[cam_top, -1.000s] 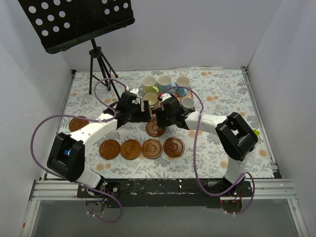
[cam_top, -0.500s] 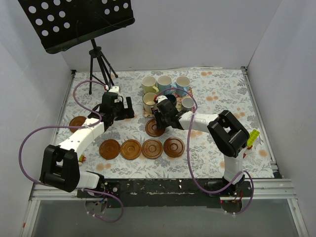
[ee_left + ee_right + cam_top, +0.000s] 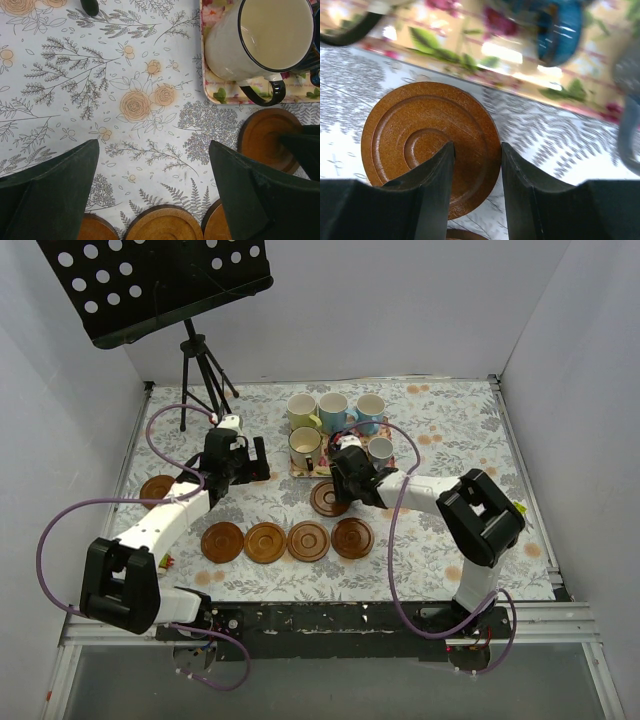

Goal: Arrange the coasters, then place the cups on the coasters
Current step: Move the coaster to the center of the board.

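Four coasters (image 3: 265,542) lie in a row near the front, and another coaster (image 3: 157,489) lies far left. A sixth coaster (image 3: 328,498) (image 3: 430,140) sits just in front of the floral tray (image 3: 300,472). My right gripper (image 3: 340,485) (image 3: 477,160) is shut on its right edge, one finger in the centre groove and the other outside the rim. Cups stand on the tray: yellow-green (image 3: 301,410), two light blue (image 3: 333,407), cream (image 3: 304,445) (image 3: 265,37), small grey (image 3: 381,450) and dark blue (image 3: 560,30). My left gripper (image 3: 250,462) (image 3: 155,185) hangs open over bare cloth left of the tray.
A black music stand's tripod (image 3: 200,375) stands at the back left on the floral tablecloth (image 3: 460,430). White walls enclose the table on three sides. In the left wrist view the row's coasters (image 3: 165,225) show just below my open fingers.
My left arm drew back to the left from the tray and opened wider. My right gripper narrowed onto the sixth coaster, which shifted slightly right.
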You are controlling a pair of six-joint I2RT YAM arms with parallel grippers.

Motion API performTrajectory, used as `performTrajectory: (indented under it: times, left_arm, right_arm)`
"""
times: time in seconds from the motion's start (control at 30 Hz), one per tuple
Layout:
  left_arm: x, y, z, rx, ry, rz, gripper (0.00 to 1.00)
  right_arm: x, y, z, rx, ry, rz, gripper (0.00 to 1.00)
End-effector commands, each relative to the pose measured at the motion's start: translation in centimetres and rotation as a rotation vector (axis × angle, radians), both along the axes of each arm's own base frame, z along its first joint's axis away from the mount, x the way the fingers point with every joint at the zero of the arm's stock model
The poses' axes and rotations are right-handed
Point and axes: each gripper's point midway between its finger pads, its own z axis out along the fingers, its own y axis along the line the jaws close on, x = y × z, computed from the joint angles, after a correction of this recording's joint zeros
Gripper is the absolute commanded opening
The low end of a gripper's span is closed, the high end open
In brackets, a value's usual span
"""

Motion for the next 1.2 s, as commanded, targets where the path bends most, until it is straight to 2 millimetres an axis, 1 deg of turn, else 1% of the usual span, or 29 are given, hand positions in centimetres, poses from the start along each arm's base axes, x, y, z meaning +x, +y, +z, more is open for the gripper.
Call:
performTrajectory:
  times: [0.0, 0.23, 0.37, 0.53, 0.73, 0.9, 1.0, 1.1, 1.17]
  left_arm:
    - [0.2, 0.6, 2.1, 0.002, -0.072, 0.013, 0.92]
    - [0.1, 0.6, 2.2, -0.002, -0.076, 0.011, 0.93]
    - [0.0, 0.5, 2.4, -0.006, -0.081, 0.008, 0.93]
    - [-0.3, 0.2, 2.7, -0.020, -0.086, -0.004, 0.93]
    - [-0.6, -0.3, 3.1, -0.052, -0.092, -0.025, 0.93]
    - [-0.9, -1.0, 3.4, -0.083, -0.094, -0.046, 0.93]
    - [-1.1, -1.7, 3.8, -0.117, -0.096, -0.079, 0.93]
    - [-1.3, -1.9, 3.9, -0.125, -0.098, -0.090, 0.93]
    - [-1.3, -1.9, 3.9, -0.128, -0.098, -0.090, 0.93]
  right_arm:
    - [-1.7, -6.8, -2.1, -0.179, 0.061, -0.104, 0.41]
    - [-2.9, -11.8, -2.7, -0.202, 0.109, -0.214, 0.40]
    - [-3.2, -14.0, -2.5, -0.215, 0.117, -0.278, 0.40]
    - [-5.3, -17.2, -2.9, -0.270, 0.181, -0.382, 0.40]
    - [-7.9, -20.0, -3.4, -0.311, 0.253, -0.484, 0.40]
    - [-10.3, -22.0, -3.1, -0.351, 0.281, -0.541, 0.41]
    - [-11.5, -22.7, -2.7, -0.346, 0.287, -0.564, 0.42]
    - [-11.5, -22.5, -1.3, -0.308, 0.266, -0.569, 0.43]
    - [-10.5, -21.6, 0.4, -0.252, 0.220, -0.548, 0.47]
